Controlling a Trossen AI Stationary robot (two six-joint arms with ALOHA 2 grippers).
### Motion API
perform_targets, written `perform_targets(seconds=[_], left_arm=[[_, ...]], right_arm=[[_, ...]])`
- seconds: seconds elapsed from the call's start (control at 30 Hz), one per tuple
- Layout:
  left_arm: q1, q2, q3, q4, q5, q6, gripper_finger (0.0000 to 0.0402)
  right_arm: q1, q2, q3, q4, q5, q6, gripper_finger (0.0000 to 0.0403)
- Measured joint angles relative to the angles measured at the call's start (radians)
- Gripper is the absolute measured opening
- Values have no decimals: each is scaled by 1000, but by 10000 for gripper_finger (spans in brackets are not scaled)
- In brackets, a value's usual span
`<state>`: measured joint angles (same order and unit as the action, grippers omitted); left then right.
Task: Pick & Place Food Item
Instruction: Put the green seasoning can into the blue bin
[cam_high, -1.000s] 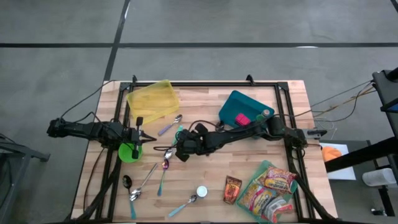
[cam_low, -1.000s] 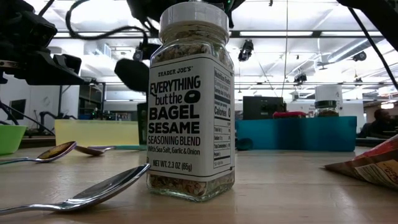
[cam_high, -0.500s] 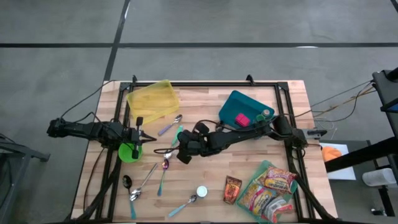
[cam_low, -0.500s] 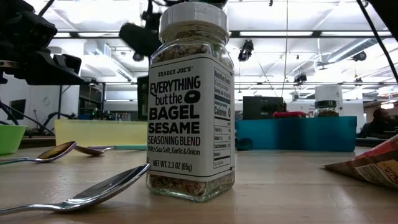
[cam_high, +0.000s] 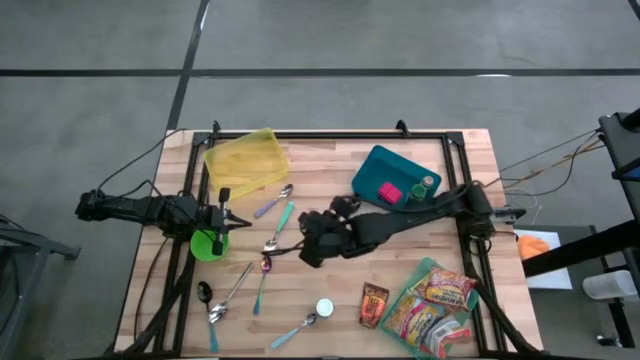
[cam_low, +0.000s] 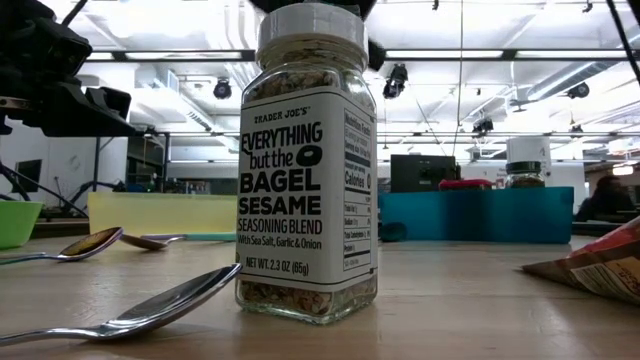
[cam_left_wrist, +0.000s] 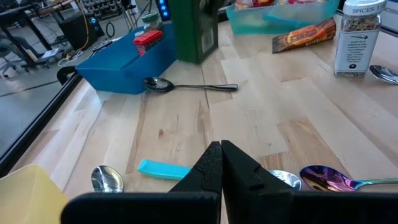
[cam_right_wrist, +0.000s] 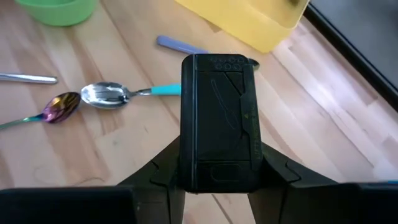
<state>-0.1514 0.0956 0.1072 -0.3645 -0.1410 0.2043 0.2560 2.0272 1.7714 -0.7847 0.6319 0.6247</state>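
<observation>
Pincer tips of the right arm (cam_right_wrist: 217, 180) hide behind the dark box (cam_right_wrist: 217, 121) they clamp.

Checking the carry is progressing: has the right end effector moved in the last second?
Yes. The right end effector, gripping the dark box, rose higher above the table.

Overhead looks down; low view level, near jar (cam_low: 307, 165).

2 matte-black jointed arms w/ black cables, each tipped w/ pointed 2-finger pincer.
</observation>
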Motion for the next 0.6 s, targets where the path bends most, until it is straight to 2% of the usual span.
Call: perform_targets(seconds=[0.13,0.33,0.6], left_arm=[[0,0,0,0,0,0,0],[0,0,0,0,0,0,0],[0,0,0,0,0,0,0]], right_arm=[[15,-108,-98,23,1,1,120],[20,-288,-326,149,0,-6,120],[-14,-483,-565,240,-3,-15,120]])
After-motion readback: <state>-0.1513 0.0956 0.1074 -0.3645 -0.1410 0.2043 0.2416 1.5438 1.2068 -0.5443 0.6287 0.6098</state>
